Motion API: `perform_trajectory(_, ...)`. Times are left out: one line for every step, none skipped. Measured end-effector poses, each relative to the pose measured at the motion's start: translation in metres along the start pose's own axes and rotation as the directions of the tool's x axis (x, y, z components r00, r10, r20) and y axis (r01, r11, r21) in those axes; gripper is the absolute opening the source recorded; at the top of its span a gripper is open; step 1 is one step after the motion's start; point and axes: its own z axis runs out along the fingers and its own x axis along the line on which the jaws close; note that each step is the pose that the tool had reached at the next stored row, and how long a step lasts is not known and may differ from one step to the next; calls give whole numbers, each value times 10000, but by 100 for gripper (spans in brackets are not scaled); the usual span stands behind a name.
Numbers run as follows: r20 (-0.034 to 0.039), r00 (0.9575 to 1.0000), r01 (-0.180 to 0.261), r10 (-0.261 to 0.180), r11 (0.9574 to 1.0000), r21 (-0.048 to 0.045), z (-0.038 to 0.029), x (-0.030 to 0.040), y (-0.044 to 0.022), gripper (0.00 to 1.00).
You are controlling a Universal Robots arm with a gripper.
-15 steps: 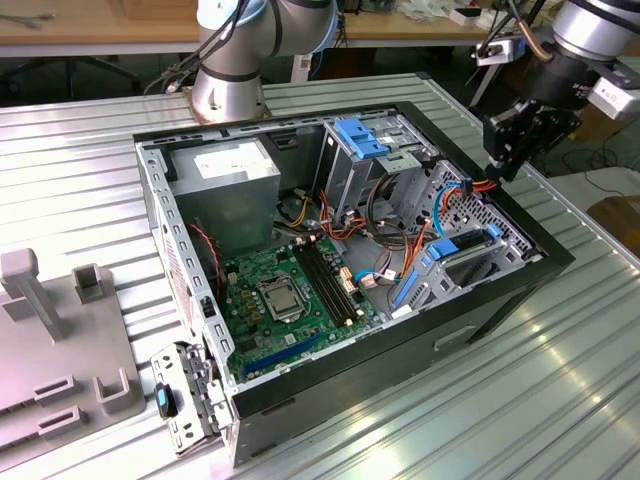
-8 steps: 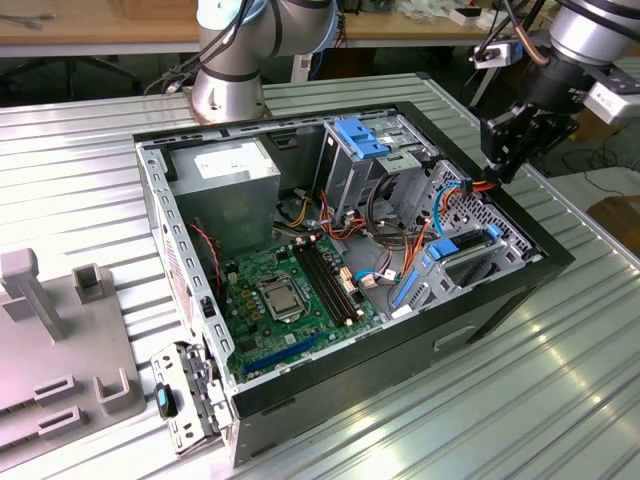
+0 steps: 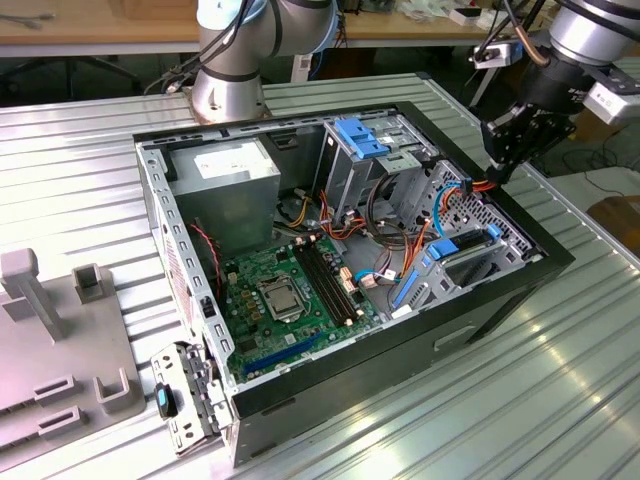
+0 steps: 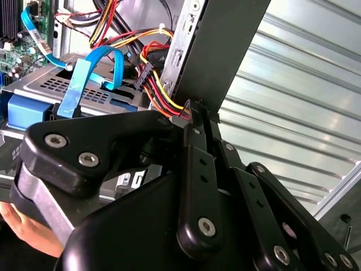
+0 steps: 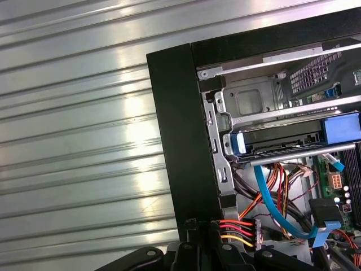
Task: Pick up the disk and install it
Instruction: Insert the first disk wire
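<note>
The disk (image 3: 462, 243), a dark body between bright blue rails, lies flat in the lower drive bay at the end of the open computer case (image 3: 400, 365) on the exterior view's right. The first wrist view shows the disk (image 5: 282, 141) slotted under a metal bracket inside the case wall. My gripper (image 3: 497, 172) hangs over the case's black rim near that bay, above and apart from the disk. Both wrist views show the gripper (image 4: 194, 107) (image 5: 198, 224) shut, its tips at the rim pinching the wires of a red, yellow and black power plug (image 5: 248, 232).
A grey cage with light-blue latches (image 3: 365, 135) stands at the case's far end, next to the grey power supply (image 3: 225, 165). The motherboard (image 3: 290, 290) fills the floor. A blue data cable (image 5: 271, 197) and orange wires loop near the bay. Grey fixtures (image 3: 60, 330) sit on the ribbed table (image 3: 560, 380).
</note>
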Motion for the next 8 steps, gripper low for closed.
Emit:
perform_trajectory(1, 10000, -7, 7, 10000, 2, -2, 0, 0, 16)
perform_trajectory(-1, 10000, -95, 95, 10000, -1, -8, 1, 0, 16)
perform_trajectory(-2, 9998, -182, 182, 9998, -8, -11, 1, 0, 16)
perform_trajectory(-5, 9995, -300, 300, 9995, -16, -14, 1, 0, 16)
perform_trajectory(-8, 9989, -468, 468, 9989, -26, -19, 1, 0, 16)
perform_trajectory(-10, 9986, -538, 538, 9985, -32, -24, 1, 0, 16)
perform_trajectory(-11, 9983, -589, 589, 9983, -36, -28, 2, 0, 16)
perform_trajectory(-12, 9981, -617, 617, 9981, -37, -31, 1, 7, 16)
